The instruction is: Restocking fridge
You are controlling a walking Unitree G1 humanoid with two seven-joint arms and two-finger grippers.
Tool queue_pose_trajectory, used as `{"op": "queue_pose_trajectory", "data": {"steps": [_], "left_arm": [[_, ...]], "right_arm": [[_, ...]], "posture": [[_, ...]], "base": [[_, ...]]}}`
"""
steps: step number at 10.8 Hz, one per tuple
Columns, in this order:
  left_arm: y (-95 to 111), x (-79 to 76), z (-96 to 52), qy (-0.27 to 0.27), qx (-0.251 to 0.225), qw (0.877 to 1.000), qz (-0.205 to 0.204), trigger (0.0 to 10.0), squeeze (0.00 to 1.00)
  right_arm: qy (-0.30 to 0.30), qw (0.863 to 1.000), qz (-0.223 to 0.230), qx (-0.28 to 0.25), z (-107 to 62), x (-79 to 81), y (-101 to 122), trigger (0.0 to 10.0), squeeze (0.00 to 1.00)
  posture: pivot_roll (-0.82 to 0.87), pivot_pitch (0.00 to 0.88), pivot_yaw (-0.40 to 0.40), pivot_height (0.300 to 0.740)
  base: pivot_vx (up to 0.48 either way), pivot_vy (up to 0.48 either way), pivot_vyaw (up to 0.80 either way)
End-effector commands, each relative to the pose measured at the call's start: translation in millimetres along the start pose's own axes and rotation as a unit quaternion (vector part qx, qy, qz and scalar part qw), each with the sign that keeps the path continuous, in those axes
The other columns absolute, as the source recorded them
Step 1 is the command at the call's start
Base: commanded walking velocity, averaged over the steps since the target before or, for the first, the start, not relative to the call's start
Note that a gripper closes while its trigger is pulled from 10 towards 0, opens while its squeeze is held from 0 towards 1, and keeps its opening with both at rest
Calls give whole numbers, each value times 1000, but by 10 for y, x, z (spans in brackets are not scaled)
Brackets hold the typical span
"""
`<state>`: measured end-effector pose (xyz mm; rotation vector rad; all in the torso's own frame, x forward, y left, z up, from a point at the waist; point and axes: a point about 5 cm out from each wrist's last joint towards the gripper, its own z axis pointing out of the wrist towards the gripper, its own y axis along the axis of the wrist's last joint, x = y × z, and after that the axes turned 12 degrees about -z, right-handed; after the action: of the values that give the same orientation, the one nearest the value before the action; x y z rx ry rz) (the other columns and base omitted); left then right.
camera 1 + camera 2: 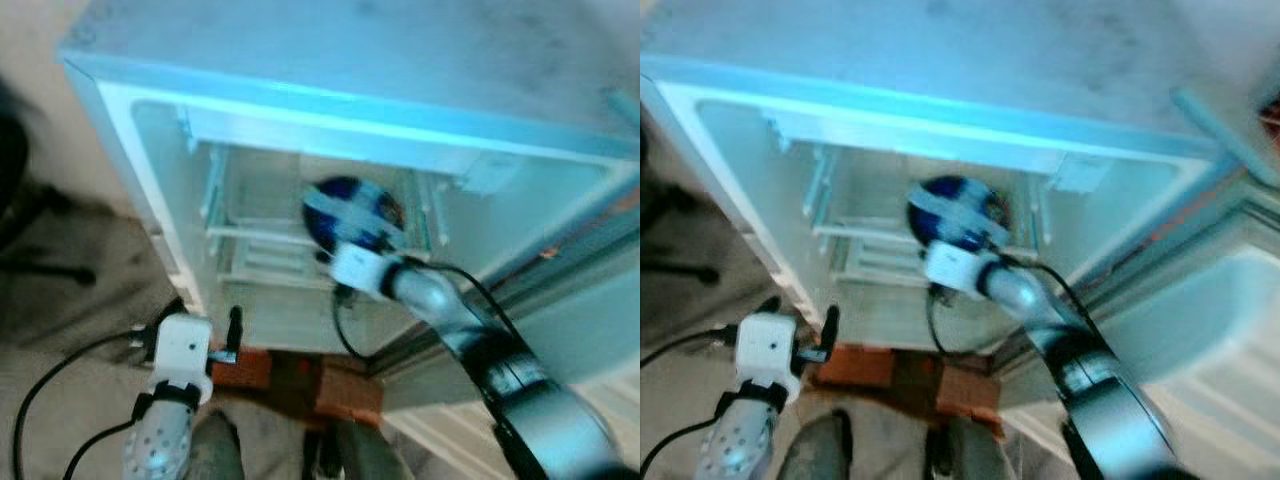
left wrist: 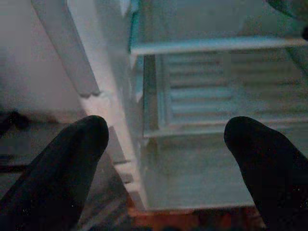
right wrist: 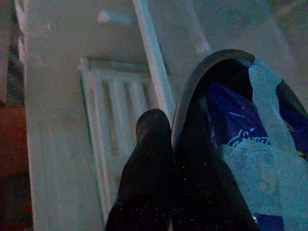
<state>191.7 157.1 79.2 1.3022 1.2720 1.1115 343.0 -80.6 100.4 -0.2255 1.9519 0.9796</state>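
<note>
White script on the blue packet (image 3: 231, 120) is too blurred to read.

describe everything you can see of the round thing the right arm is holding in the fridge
The bowl is round and dark-rimmed, holding blue packets under crossed pale tape strips, blurred. It is tilted toward the camera inside the open fridge, above the white shelf. The right pincer grips its rim, one black finger outside the rim.

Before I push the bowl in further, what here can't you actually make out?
- Contents of the round black bowl with blue wrapping: blurred in head views, label cut off in right wrist view.
- Right gripper: second finger hidden behind the bowl.
- White fridge bottom shelf: partly hidden by right arm in head views.
</note>
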Motion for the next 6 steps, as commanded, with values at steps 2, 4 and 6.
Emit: {"op": "queue_pose_trajectory", "data": {"steps": [2, 4, 6], "left_arm": [[15, -35, -63, 5, 10, 1000, 1, 10000, 0], [33, -25, -67, 7, 11, 1000, 1, 10000, 0], [78, -56, 87, 4, -1, 1000, 1, 10000, 0]], "right_arm": [[-4, 998, 9, 61, 51, -59, -105, 10000, 0], [-7, 996, -28, 79, 211, -149, 22, 10000, 0], [-13, 992, -110, 63, 315, -247, 186, 10000, 220]], "posture": [[255, 309, -195, 740], [255, 296, -186, 740], [258, 259, -186, 740]], "base": [[0, 0, 0], [0, 0, 0], [0, 0, 0]]}}
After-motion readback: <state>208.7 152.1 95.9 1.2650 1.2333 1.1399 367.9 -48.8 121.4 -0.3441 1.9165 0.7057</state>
